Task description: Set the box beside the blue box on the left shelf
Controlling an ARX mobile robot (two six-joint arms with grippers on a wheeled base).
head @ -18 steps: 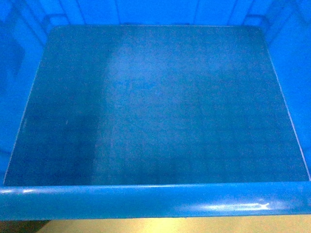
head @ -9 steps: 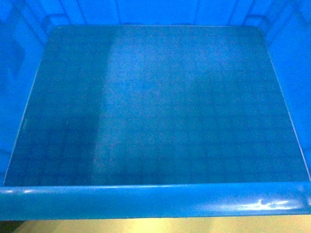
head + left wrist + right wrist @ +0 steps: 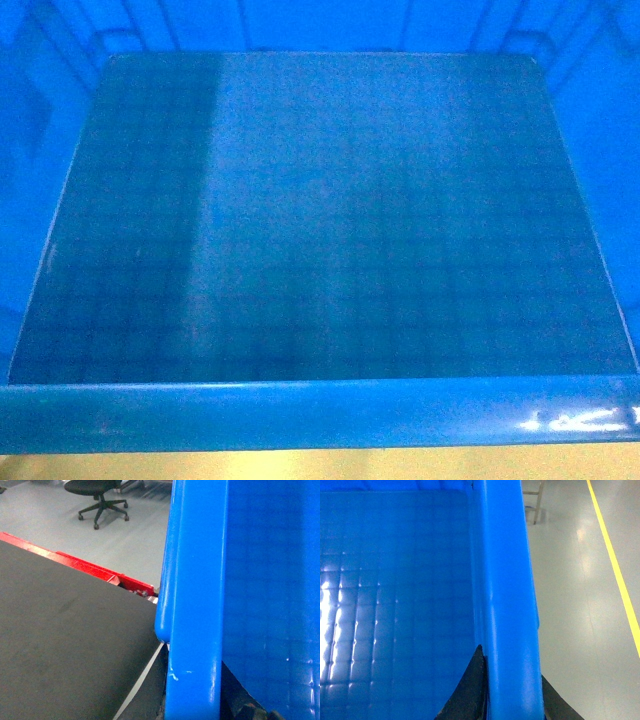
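The box [image 3: 320,415], a bright blue crate, fills the head view, its grid-patterned floor bare. Neither gripper shows in that view. In the left wrist view my left gripper [image 3: 192,712] is shut on the box's thick rim [image 3: 195,605], and a dark finger [image 3: 240,702] shows on the inner side. My right gripper [image 3: 512,700] is shut on the opposite rim [image 3: 502,580], with black fingers [image 3: 467,695] pressed on both sides. The left shelf and the blue box on it are out of view.
Left of the box lies a dark grey surface [image 3: 65,645] with a white line [image 3: 142,680], edged by a red frame [image 3: 90,570]. A black office chair [image 3: 97,490] stands on the grey floor beyond. On the right, the grey floor carries a yellow line [image 3: 615,565].
The pale sheen on the box's floor has drifted left, and the dark patch under the near rim at lower left has gone. The box keeps its place in the head view.
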